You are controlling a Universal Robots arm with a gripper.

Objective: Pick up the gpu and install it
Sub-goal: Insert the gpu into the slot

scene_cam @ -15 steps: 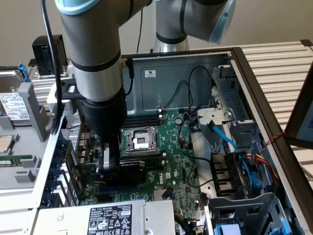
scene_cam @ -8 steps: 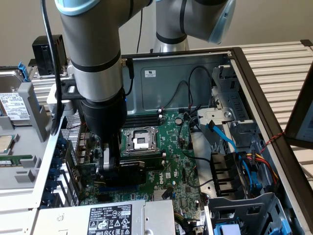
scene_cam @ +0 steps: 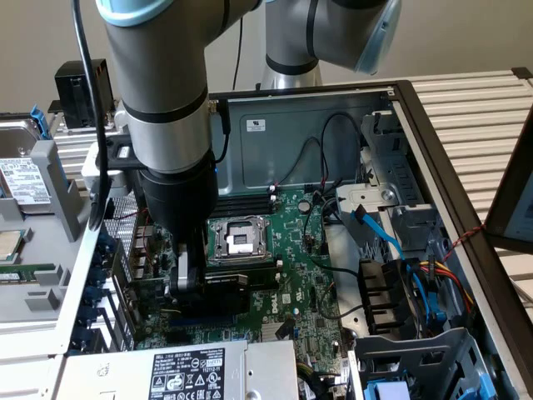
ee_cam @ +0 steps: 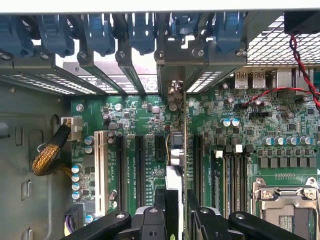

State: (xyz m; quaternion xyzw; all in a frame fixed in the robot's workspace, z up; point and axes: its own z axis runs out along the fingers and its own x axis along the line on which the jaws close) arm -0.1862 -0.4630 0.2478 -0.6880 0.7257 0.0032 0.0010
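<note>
Two fingers (ee_cam: 160,202) pinch the gpu (ee_cam: 176,150) edge-on over the motherboard (ee_cam: 135,115). It is probably light, stiff and fragile, so the shroud sides look the safest hold.

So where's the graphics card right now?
The gpu sits on edge in the gripper, at the motherboard's expansion slots, just below the processor socket in the exterior view.

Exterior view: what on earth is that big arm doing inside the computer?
A robot arm reaches down into an open computer case. Its fingers grip the gpu, a small card held on edge over the expansion slots of the green motherboard, its metal bracket toward the case's back panel. Whether it is seated in a slot cannot be told.
</note>
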